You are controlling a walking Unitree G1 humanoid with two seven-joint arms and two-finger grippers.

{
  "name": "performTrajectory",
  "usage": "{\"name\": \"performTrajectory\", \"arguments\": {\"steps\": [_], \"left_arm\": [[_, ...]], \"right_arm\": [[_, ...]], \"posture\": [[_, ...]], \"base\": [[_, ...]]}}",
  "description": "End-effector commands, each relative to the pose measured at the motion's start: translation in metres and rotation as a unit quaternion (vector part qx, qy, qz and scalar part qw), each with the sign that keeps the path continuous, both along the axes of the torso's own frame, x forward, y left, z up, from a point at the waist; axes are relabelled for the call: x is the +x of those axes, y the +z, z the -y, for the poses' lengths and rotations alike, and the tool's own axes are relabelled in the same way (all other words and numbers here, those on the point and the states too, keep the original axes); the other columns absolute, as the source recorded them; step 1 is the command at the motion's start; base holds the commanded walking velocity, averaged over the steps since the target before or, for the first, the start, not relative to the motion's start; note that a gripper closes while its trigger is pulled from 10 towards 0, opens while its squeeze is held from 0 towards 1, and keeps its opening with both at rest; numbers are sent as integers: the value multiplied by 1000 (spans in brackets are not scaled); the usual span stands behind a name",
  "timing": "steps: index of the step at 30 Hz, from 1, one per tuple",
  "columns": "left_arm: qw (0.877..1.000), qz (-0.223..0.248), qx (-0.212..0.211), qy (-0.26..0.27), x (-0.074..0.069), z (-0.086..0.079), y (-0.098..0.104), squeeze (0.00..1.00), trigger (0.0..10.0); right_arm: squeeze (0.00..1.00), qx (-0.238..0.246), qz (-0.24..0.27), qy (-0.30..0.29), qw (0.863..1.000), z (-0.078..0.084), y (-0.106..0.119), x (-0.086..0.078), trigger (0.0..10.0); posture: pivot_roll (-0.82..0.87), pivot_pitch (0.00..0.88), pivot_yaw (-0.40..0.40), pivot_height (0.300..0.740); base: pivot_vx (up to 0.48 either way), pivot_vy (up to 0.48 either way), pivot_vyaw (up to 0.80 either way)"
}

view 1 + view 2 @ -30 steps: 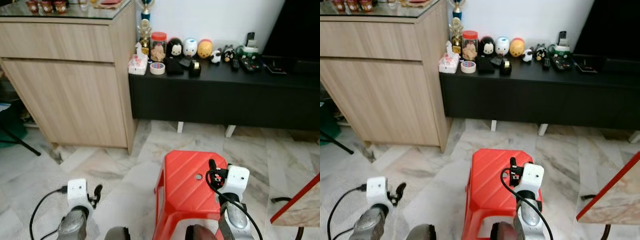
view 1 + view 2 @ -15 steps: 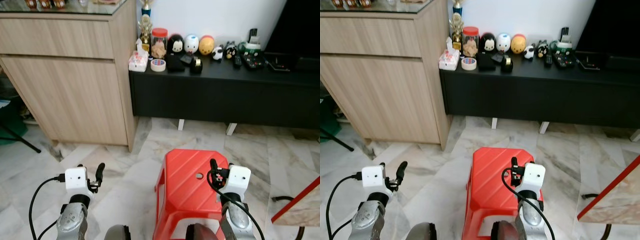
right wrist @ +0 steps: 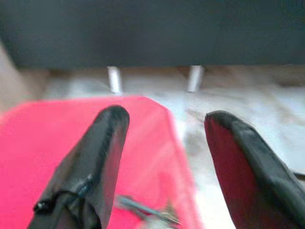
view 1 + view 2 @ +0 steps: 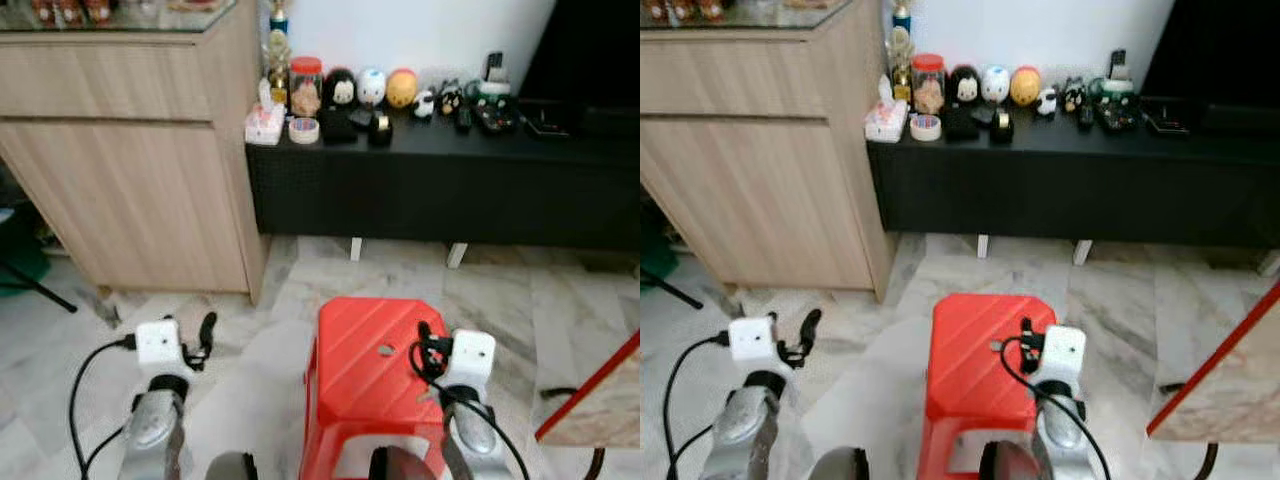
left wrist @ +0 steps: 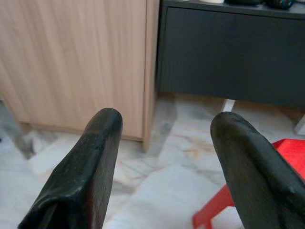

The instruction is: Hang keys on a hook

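Keys [image 3: 145,212] lie on the red stool [image 4: 365,370] just under the spread, empty right gripper [image 3: 164,143], long axis crossing between its fingers; the left gripper [image 5: 164,143], also agape, hangs well aside over marble floor [image 4: 265,330], so the right arm seems nearer

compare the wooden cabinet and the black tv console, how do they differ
The wooden cabinet is tall, light wood grain, and reaches the floor. The black tv console is low, long, dark, and stands on short pale legs. Its top holds figurines and a jar; the cabinet has a glass top. Both sit side by side against the wall.
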State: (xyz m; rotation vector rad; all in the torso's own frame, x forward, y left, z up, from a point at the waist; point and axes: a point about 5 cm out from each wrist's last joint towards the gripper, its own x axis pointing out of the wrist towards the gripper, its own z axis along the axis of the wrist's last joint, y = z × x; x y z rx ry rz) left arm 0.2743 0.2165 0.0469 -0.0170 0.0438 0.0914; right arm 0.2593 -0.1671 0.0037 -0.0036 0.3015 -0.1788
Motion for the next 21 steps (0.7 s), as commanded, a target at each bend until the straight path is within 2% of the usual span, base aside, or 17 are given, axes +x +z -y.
{"name": "performTrajectory", "arguments": {"steps": [1, 8, 10, 14, 20, 21], "left_arm": [[1000, -5, -1, 1, 0, -4, 1, 0, 10000], [1000, -8, -4, -1, 1, -3, 2, 0, 10000], [1000, -10, -5, -3, 1, -2, 2, 0, 10000], [1000, -11, -6, -6, 2, -2, 3, 0, 10000], [1000, -12, -5, -9, 3, -2, 5, 0, 10000], [1000, -12, -5, -9, 3, -2, 5, 0, 10000]], "right_arm": [[0, -11, -35, -4, 999, 2, -8, -1, 10000], [0, -27, -74, 7, 997, 5, -12, 5, 10000], [0, -44, -109, 23, 993, 5, -17, 7, 10000], [0, -82, -140, 38, 986, 10, -19, 11, 10000], [0, -91, -183, 54, 977, 14, -24, 14, 10000], [1000, -96, -189, 60, 975, 14, -24, 14, 10000]], "posture": [[50, 16, -64, 607], [55, 23, -64, 607], [55, 24, -62, 607], [58, 26, -61, 607], [64, 33, -61, 607], [64, 33, -61, 607]], "base": [[0, 0, 0], [0, 0, 0], [0, 0, 0], [0, 0, 0], [0, 0, 0], [0, 0, 0]]}}
